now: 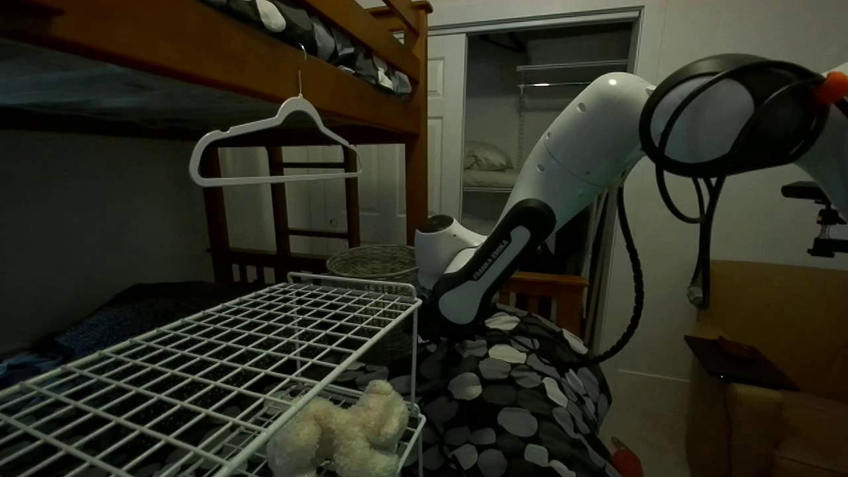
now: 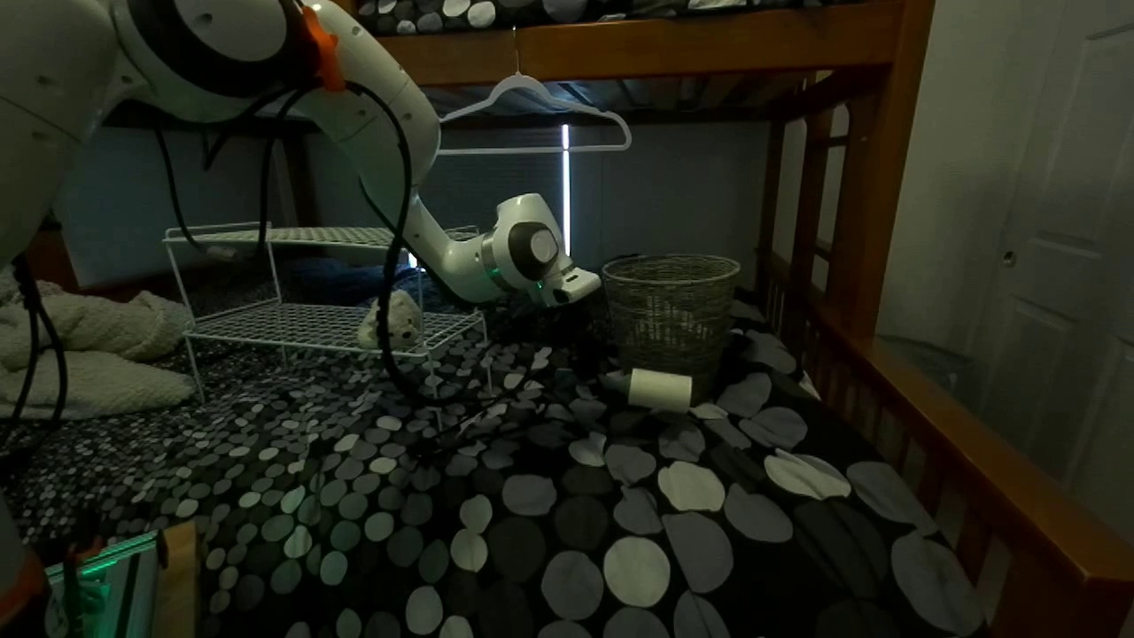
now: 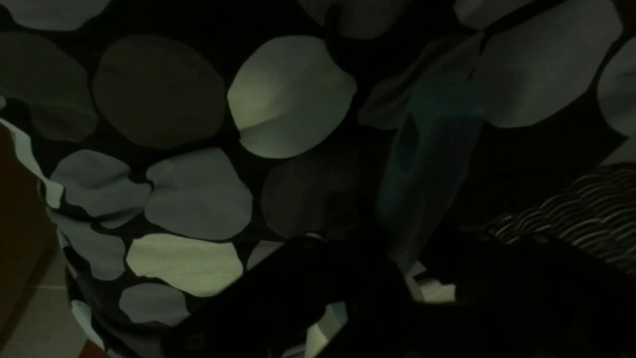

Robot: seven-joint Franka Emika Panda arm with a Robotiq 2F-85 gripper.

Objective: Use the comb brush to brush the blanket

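Observation:
The blanket (image 1: 517,421) is black with white and grey dots and lies bunched over the bed; it also shows in an exterior view (image 2: 567,523) and fills much of the wrist view (image 3: 293,94). The comb brush looks like a lint roller, with a white cylinder (image 2: 660,390) lying level at the basket's foot. Its teal-grey handle (image 3: 432,159) points up between my dark fingers in the wrist view. My gripper (image 3: 397,248) appears shut around that handle, low over the blanket. The fingers are very dark, and in the exterior views they are hardly visible.
A wicker basket (image 2: 671,310) stands close beside the gripper. A white wire rack (image 1: 351,281) holds a fluffy cream toy (image 1: 351,430). A white hanger (image 1: 278,179) hangs from the upper bunk. A wooden bed rail (image 2: 957,478) and cream fleece (image 2: 97,354) edge the bed.

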